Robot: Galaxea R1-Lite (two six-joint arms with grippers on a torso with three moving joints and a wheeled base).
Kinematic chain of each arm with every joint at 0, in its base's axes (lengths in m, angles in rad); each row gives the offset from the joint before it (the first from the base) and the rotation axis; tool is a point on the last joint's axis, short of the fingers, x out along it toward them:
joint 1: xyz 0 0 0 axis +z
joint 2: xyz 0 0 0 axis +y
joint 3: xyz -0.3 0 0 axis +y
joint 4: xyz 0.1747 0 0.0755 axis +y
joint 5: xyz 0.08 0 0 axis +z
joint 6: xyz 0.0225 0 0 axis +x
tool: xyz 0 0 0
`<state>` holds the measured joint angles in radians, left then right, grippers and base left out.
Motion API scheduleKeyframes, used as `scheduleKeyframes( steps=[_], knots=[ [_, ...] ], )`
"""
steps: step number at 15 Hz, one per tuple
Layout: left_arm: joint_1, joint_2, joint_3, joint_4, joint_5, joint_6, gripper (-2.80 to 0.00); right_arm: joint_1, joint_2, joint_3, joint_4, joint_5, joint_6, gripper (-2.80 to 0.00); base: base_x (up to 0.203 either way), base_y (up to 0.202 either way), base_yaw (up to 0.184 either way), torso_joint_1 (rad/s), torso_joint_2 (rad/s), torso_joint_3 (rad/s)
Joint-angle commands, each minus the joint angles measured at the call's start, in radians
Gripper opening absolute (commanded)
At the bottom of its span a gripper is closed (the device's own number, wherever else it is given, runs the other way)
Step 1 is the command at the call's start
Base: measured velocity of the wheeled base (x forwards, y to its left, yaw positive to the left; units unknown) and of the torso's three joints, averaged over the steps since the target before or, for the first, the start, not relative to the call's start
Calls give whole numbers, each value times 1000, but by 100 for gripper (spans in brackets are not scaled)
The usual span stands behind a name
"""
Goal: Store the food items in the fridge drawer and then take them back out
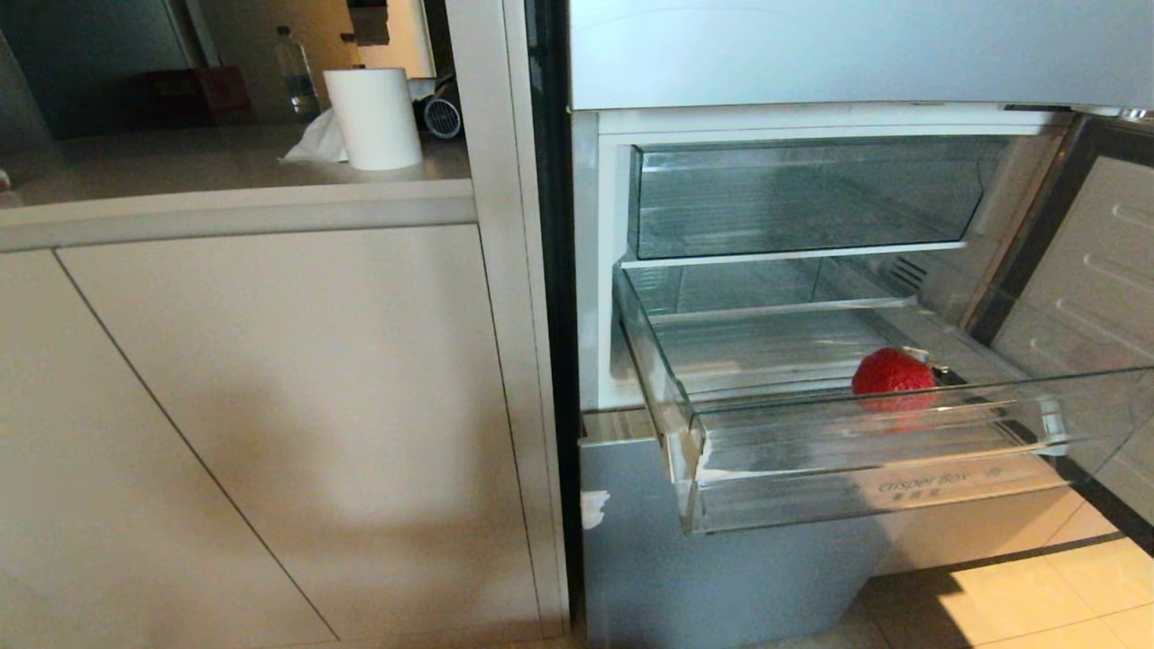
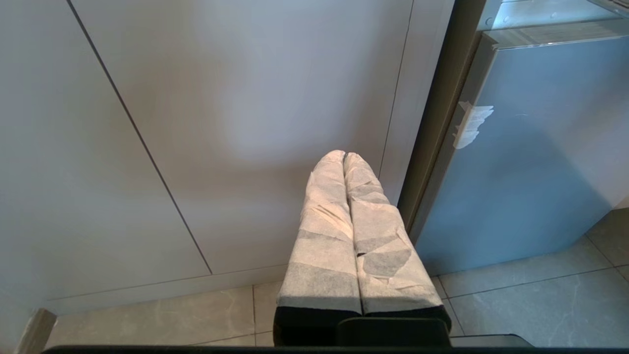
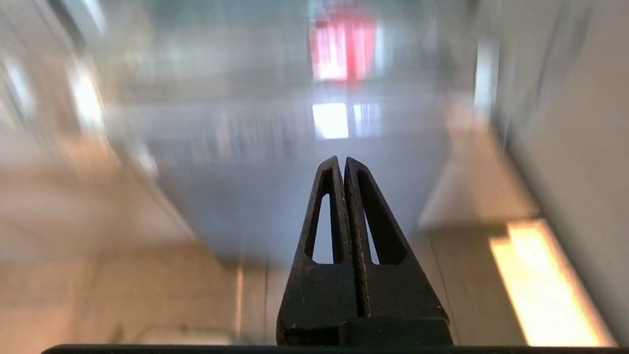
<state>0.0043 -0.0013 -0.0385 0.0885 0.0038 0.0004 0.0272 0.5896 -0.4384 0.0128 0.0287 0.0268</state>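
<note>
The fridge drawer (image 1: 865, 500), shallow and clear with a white-edged front, stands pulled out of the open fridge. One red food item (image 1: 892, 372) lies inside it toward the right; it shows as a red blur (image 3: 342, 46) in the right wrist view. My right gripper (image 3: 343, 160) is shut with nothing between its black fingers, below and in front of the drawer. My left gripper (image 2: 344, 155), its fingers wrapped in white, is shut and empty, low before a cabinet door. Neither arm shows in the head view.
A taller clear drawer (image 1: 802, 194) sits closed above the pulled-out one. The open fridge door (image 1: 1082, 279) stands at the right. Beige cabinets (image 1: 270, 406) fill the left, with a white paper roll (image 1: 372, 117) on the counter. A silver-grey lower fridge panel (image 2: 530, 147) stands below the drawer.
</note>
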Motion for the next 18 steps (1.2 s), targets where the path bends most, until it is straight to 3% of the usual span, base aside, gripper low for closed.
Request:
scheduleKeyframes(
  steps=[1, 4, 8, 10, 18],
  knots=[
    [0, 0, 0, 0, 1, 0, -280, -2, -254, 231, -1, -11, -6, -280, 0, 0, 0, 0, 0, 0],
    [0, 0, 0, 0, -1, 0, -280, -23, -351, 429, -7, -14, -82, -280, 0, 0, 0, 0, 0, 0],
    [0, 0, 0, 0, 1, 0, -280, -31, -591, 439, -5, -18, -109, -280, 0, 0, 0, 0, 0, 0],
    [0, 0, 0, 0, 1, 0, -280, -32, -590, 438, -5, -27, -40, -280, 0, 0, 0, 0, 0, 0],
    [2, 0, 0, 0, 0, 0, -280, -32, -590, 440, -4, -39, -45, -280, -2, 1, -26, 1, 1, 0]
  ],
)
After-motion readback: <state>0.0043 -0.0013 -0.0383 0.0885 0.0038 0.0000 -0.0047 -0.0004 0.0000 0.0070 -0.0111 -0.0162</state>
